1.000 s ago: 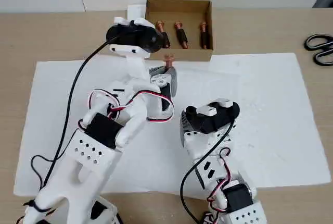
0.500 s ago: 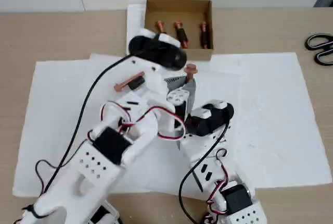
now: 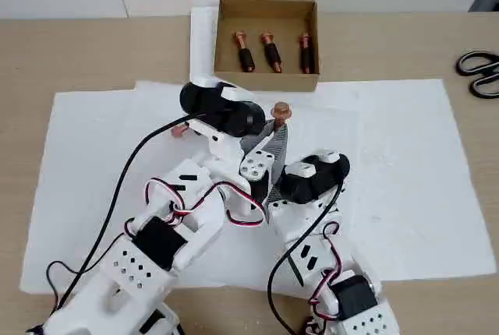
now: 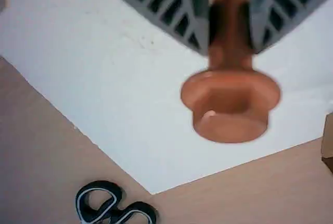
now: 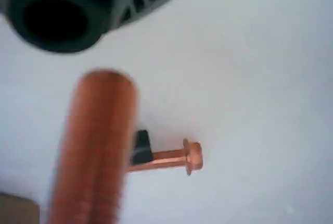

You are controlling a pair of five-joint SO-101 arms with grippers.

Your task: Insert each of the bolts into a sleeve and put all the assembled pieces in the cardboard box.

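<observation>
One bolt and a separate sleeve lying loose on the white sheet (image 3: pixel 405 163) at left, half tucked behind the left arm, apart from the cardboard box (image 3: pixel 267 0). Three finished pieces (image 3: pixel 270 51) side by side inside that box, at the far middle of the counter (image 3: pixel 93 47). Just nearer, left pincer (image 4: pixel 229 36) clamped on the shank of a copper bolt (image 3: pixel 281 110), head pointing toward the box. Beside it, right pincer (image 5: pixel 99 5) apparently closed around a black sleeve (image 5: pixel 54 20), open bore near the bolt's threaded end, not yet on it. Scissors (image 3: pixel 479 72) at far right. Step in hand, by the look of it: mating bolt and sleeve. Next: lining thread with bore, then pushing home without tilt.
</observation>
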